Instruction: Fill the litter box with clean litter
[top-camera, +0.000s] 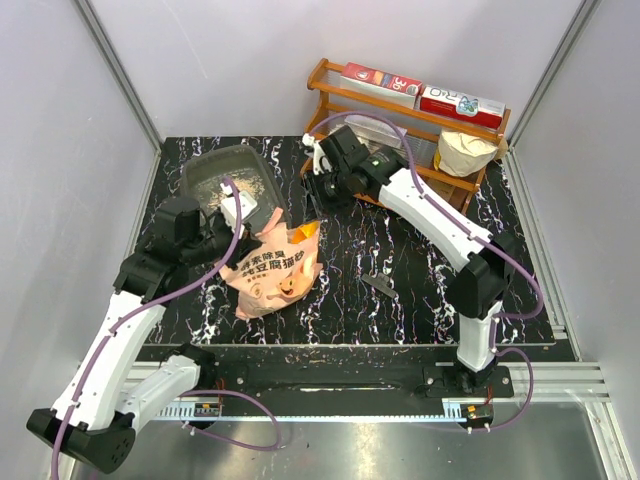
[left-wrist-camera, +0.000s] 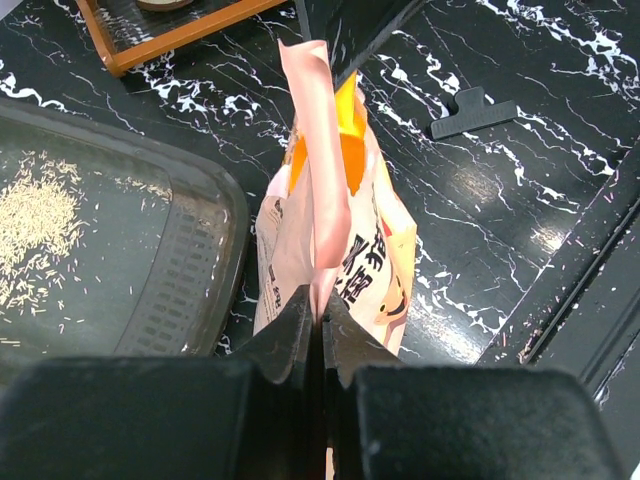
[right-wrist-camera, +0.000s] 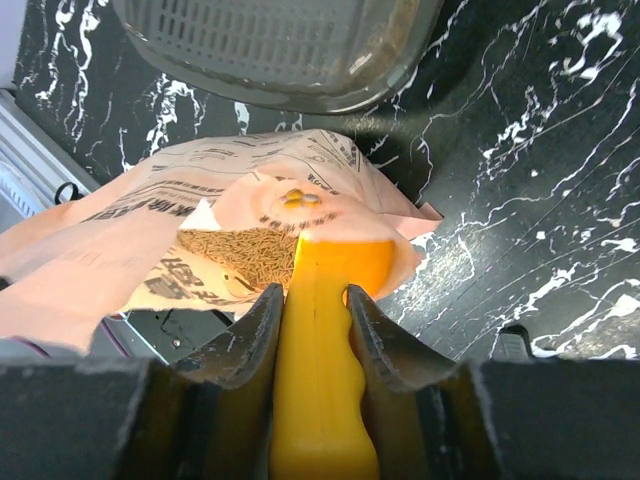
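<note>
**Scooping stage.** The left gripper (left-wrist-camera: 320, 312) is clenched on the pink bag (left-wrist-camera: 335, 170) at its thin, glossy film lip. The right gripper (right-wrist-camera: 312, 300) grasps the smooth yellow-orange scoop (right-wrist-camera: 320, 400) at the bag mouth. Risks: the film slips, the mouth collapses, or loose beige litter (right-wrist-camera: 240, 255) spills short of the ribbed grey litter box (left-wrist-camera: 185, 280) just beside the bag.

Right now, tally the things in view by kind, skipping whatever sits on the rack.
Litter box: 1
Bag: 1
Scoop: 1
Clip: 1
Rack: 1
Total: 5
</note>
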